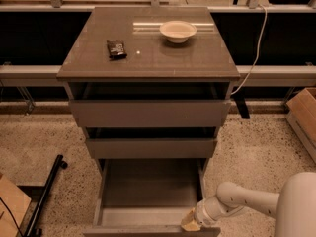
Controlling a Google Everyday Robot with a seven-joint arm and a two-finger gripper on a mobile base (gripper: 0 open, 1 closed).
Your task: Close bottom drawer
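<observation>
The bottom drawer (148,191) is pulled far out toward me, its long box open and showing nothing inside; its flat front (150,230) lies at the lower edge of the view. My gripper (190,222) is at the drawer's front right corner, just above the front panel, with the white arm (247,204) reaching in from the lower right. The middle drawer (150,147) and the wider top drawer (148,113) above it each stand slightly out from the cabinet.
On the cabinet top (168,58) are a white bowl (177,30) and a small dark packet (116,49). A cardboard box (302,113) stands at the right, another (11,206) at lower left beside a black bar (45,194). A cable (252,48) hangs at the right.
</observation>
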